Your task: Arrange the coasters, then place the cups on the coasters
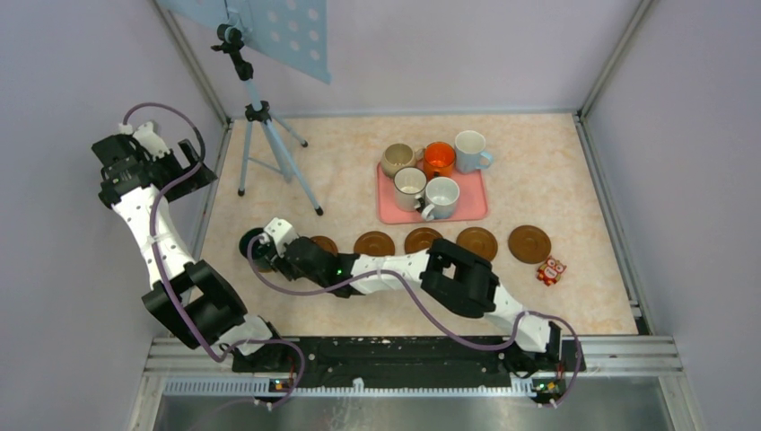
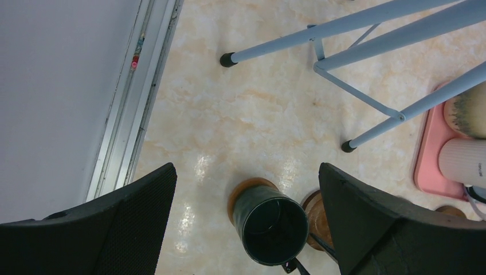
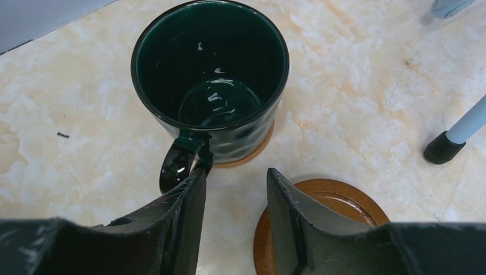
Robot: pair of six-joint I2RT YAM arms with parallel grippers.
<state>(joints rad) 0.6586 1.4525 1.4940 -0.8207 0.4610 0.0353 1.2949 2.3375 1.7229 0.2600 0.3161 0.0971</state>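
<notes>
Nearest to us, in the right wrist view, the right hand (image 3: 234, 192) fills the bottom edge. Its two fingers (image 3: 180, 229) stand partly apart with only bare counter (image 3: 355, 86) between them, and it has hold of nothing. The left-side fingertip sits right at the handle of the dark green cup (image 3: 211, 74); we cannot tell whether they touch.

That cup stands upright, mouth up, on the tan coaster (image 3: 255, 152), of which only a thin crescent shows at 5 o'clock under the base. The handle points to 7 o'clock, towards the hand. At 4 o'clock from the cup a dark brown coaster (image 3: 338, 200) lies flat, close beside the tan one and partly hidden behind the right-side finger.

From above, going left to right, the left hand (image 2: 246, 169) hangs high over the counter's 9 o'clock edge, jaws at full spread and empty. The green cup comes next, partly covered by the right hand. Four more dark brown coasters (image 1: 423, 240) then run in a line towards 3 o'clock, and a small red owl (image 1: 550, 270) sits at 5 o'clock from the last one.

At 12 o'clock from that line is the pink tray (image 1: 476, 214) with the remaining cups (image 1: 410, 184) crowded together. We cannot tell whether the pale-blue cup (image 1: 471, 150) stands on the tray or just behind it; its handle points to about 4 o'clock.
</notes>
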